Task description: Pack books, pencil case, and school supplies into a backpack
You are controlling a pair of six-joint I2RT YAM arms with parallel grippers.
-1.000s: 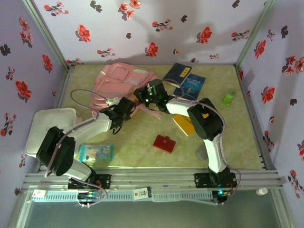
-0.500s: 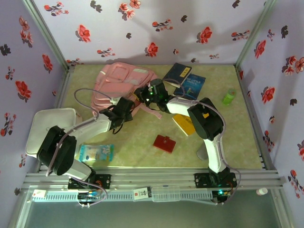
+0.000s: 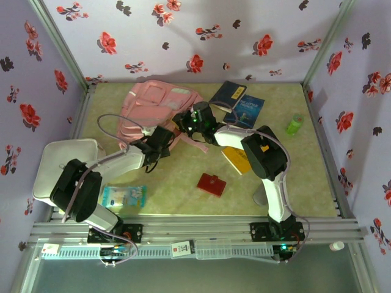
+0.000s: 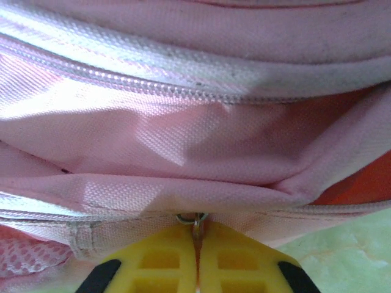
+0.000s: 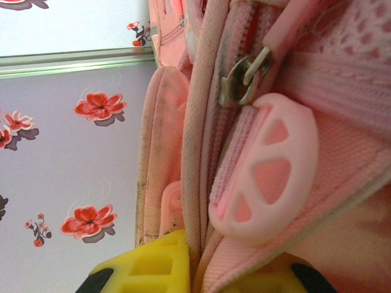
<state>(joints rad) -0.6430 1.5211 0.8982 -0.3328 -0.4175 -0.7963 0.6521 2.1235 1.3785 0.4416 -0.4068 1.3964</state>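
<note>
Left gripper (image 4: 197, 245) pinches the zip ring (image 4: 194, 218), right gripper (image 5: 198, 268) clamps the backpack (image 3: 153, 107); we should pull steadily, never jerk

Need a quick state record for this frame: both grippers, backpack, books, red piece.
left gripper: shut on zip pull of the backpack
right gripper: shut on a backpack edge seam
navy book: on table, right of backpack
blue book: beside navy book
yellow book: on table, partly under right arm
red square piece: on table, apart from backpack
</note>
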